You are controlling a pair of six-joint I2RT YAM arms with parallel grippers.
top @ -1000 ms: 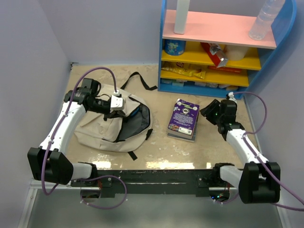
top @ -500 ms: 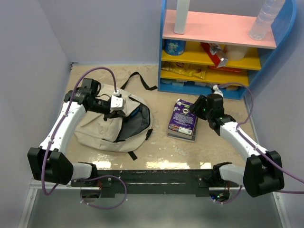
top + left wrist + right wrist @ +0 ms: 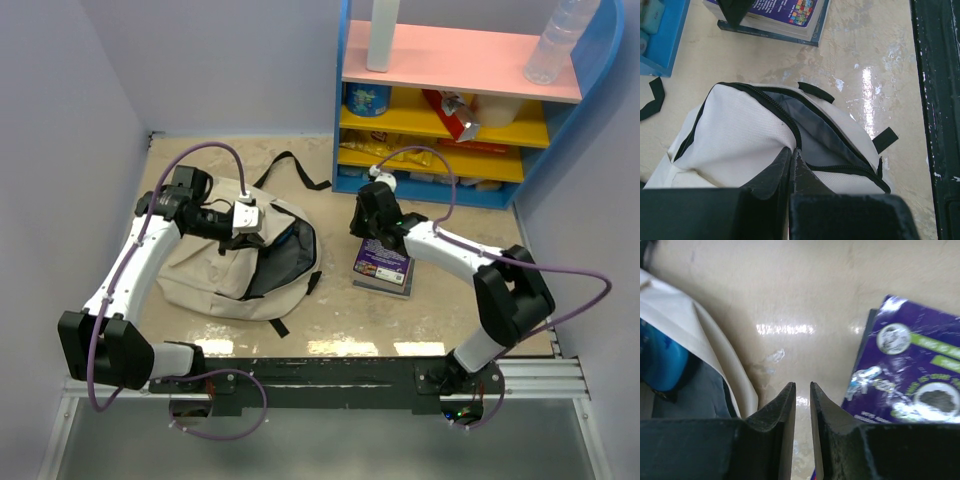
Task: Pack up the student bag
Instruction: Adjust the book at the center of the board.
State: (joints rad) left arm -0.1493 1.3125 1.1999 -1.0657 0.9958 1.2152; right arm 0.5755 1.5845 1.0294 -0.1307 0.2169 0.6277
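The beige student bag (image 3: 205, 275) lies at the left of the table with its zipper open and grey lining showing (image 3: 810, 135). My left gripper (image 3: 250, 218) is shut on the cloth edge of the bag's opening (image 3: 791, 150) and holds it up. A blue item (image 3: 660, 360) sits inside the bag (image 3: 695, 325). A purple book (image 3: 388, 262) lies on the table right of the bag, also in the left wrist view (image 3: 785, 12) and the right wrist view (image 3: 910, 365). My right gripper (image 3: 362, 225) hovers over bare table between bag and book (image 3: 802, 385), jaws nearly together, nothing between them.
A blue shelf unit (image 3: 450, 190) with pink and yellow boards stands at the back right, holding snack packs, a tin and a plastic bottle (image 3: 560, 40). The bag's black strap (image 3: 300, 165) trails toward the shelf. Walls close in on the left and right.
My right arm has swung left, from the book's right side across it to its upper left corner near the bag. The left arm and the bag have not moved.
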